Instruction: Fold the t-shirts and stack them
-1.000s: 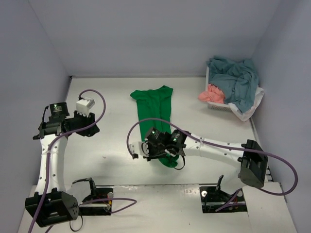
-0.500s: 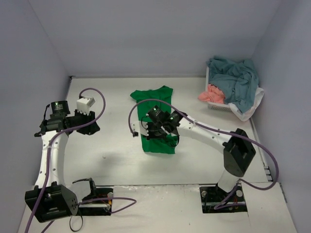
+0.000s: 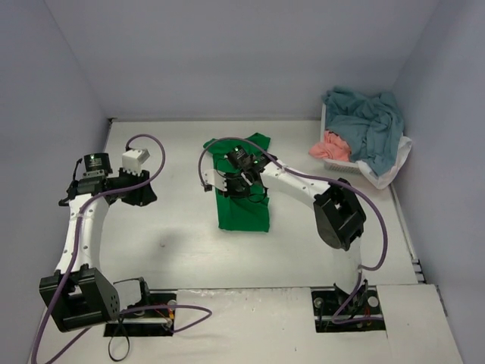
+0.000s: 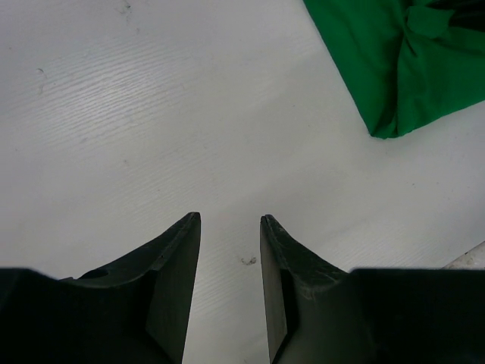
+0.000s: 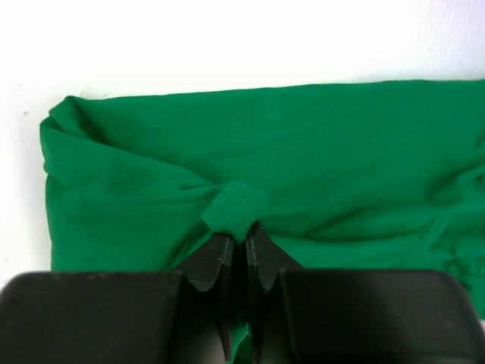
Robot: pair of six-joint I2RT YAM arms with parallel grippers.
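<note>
**Green shirt half folded, the rest waiting in the basket**

The right gripper (image 5: 241,236) was clenched tight on a bunched bit of the green t-shirt (image 3: 242,216), holding that pinch over the cloth itself. The shirt lay as a narrow strip toward the far middle of the table (image 3: 167,243), its near part flat and its far end rumpled.

The left gripper (image 4: 229,221) hung over bare table well off to the left, fingers parted a little and grasping nothing.

I judged this the 1st shirt, only part folded: the lengthwise fold looked done, the end-over fold in hand. I saw no stack. A teal t-shirt (image 3: 367,121), a pink t-shirt (image 3: 330,145) and a white t-shirt (image 3: 395,163) lay heaped in the basket (image 3: 337,165) at the far right, all 3 unfolded.
</note>
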